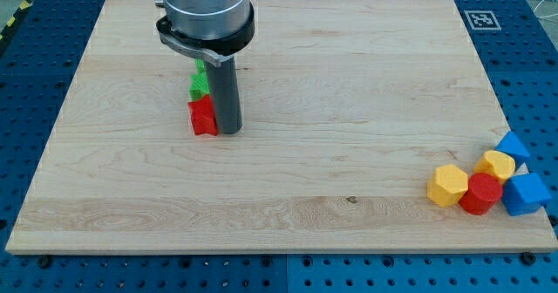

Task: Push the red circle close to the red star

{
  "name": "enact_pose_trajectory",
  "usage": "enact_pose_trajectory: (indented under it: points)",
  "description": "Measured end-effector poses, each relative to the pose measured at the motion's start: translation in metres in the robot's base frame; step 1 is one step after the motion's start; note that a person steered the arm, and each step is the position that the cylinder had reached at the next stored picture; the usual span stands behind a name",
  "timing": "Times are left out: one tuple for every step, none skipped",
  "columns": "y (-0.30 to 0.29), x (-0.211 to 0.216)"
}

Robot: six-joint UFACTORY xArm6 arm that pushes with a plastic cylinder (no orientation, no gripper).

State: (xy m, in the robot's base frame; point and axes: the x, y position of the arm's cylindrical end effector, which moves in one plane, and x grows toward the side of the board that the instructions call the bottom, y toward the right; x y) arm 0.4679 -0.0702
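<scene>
The red circle [480, 194] lies near the worktop's [349, 92] bottom right corner, hemmed by a yellow hexagon [448, 186], a yellow block [497, 164] and two blue blocks [526, 194] [513, 145]. Round, it shows no long axis. My tip [229, 131], a bare rod with nothing to open or close, rests far off toward the left edge, touching the red star [203, 117], a green block [200, 83] just behind.

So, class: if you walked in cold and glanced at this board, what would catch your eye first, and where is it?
First the dark rod at the view's upper left, my tip down on the wooden board right beside a red block, with a green block just behind it. Then the tight cluster at the view's bottom right: the red circle wedged among two yellow blocks and two blue ones.
</scene>
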Motion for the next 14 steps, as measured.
enact_pose_trajectory:
  points:
    - [0.029, 0.002]
    - [0.075, 0.049]
    - [0.114, 0.126]
    - [0.145, 0.150]
    - [0.197, 0.150]
    - [0.255, 0.150]
    - [0.285, 0.150]
    - [0.302, 0.141]
    - [0.315, 0.127]
    - [0.315, 0.116]
    - [0.311, 0.095]
    - [0.308, 0.072]
    - [0.301, 0.052]
    - [0.275, 0.052]
